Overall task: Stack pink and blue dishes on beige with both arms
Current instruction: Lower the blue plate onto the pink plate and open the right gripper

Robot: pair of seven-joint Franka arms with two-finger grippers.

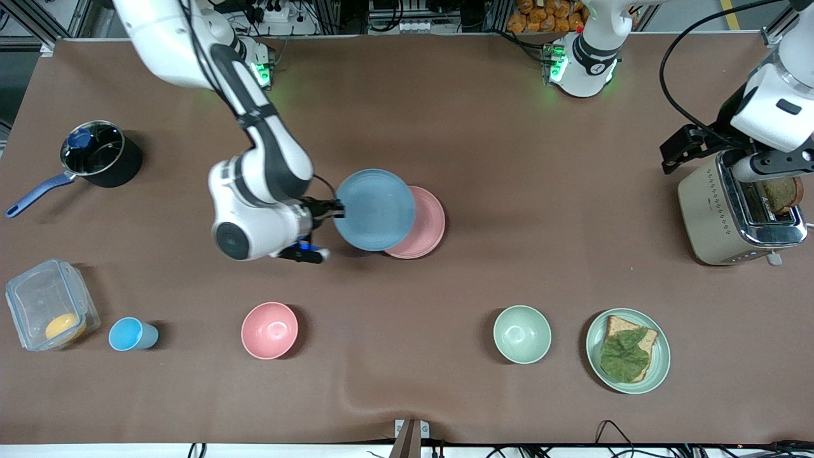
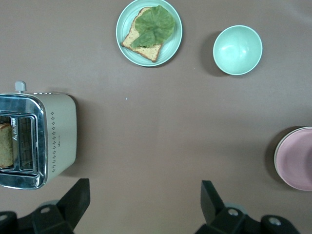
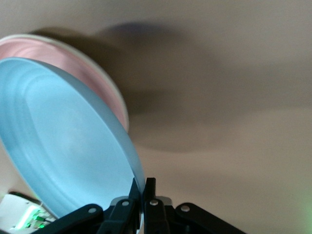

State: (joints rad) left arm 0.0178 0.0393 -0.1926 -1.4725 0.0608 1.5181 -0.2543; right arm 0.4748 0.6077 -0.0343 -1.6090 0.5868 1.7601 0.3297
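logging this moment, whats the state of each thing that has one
blue plate: held tilted above the pink plate
pink plate: flat on the beige plate
right gripper: shut on the blue plate's rim
left gripper: open, empty
toaster: bread in slot

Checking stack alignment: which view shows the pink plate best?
Front view: the pink plate lies under the blue plate held in the right tool, its rim half exposed. Right wrist view shows a pink sliver; left wrist view shows one edge at the frame border.
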